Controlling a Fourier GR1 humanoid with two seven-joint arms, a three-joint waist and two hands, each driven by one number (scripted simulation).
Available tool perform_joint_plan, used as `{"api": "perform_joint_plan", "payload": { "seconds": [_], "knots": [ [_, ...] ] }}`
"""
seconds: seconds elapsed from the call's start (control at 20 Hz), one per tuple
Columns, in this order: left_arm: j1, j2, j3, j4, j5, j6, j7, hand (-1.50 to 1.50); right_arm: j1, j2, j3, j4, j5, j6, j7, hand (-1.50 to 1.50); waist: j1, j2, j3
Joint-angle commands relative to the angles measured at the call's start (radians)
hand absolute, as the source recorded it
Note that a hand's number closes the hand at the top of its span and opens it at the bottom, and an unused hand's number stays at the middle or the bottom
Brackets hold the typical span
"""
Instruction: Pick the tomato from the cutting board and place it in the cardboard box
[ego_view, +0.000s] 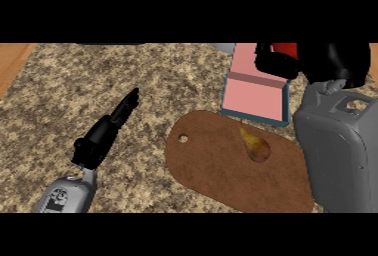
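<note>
Two grey forearms, each with a black robot hand (103, 132), (325, 60).

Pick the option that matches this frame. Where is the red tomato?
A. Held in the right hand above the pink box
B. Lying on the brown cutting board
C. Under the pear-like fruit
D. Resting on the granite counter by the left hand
A: the red tomato sits within the curled fingers of the right hand, over the far end of the pink box; the cutting board carries only a yellow-brown fruit.
</note>
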Motion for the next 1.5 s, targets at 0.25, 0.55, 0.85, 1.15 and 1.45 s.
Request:
{"api": "perform_joint_plan", "payload": {
  "seconds": [0.25, 0.55, 0.85, 1.15, 1.45],
  "knots": [
    [0.005, -0.036, -0.014, -0.007, -0.037, 0.014, 0.014, 0.0, -0.044, -0.022, -0.019, 0.398, 0.06, -0.22, -0.149, 1.5, 0.006, 0.002, 0.0],
    [-0.006, -0.005, 0.022, 0.043, -0.019, -0.027, -0.049, 0.0, -0.041, 0.022, -0.148, 0.566, -0.033, -0.303, -0.138, -1.5, 0.011, 0.007, 0.0],
    [0.027, -0.014, 0.019, 0.008, -0.044, -0.016, -0.049, 0.0, 0.011, 0.047, -0.176, 0.673, -0.11, -0.402, -0.262, -1.5, 0.003, 0.001, 0.0],
    [-0.034, -0.033, 0.033, 0.029, -0.02, -0.017, 0.005, 0.0, -0.059, 0.046, -0.339, 0.679, -0.291, -0.573, -0.445, -1.5, 0.006, 0.008, 0.002],
    [0.003, -0.031, 0.036, 0.033, -0.028, -0.014, -0.037, 0.0, 0.021, 0.017, -0.504, 0.525, -0.555, -0.547, -0.558, -1.5, -0.019, -0.001, 0.001]
  ]
}}
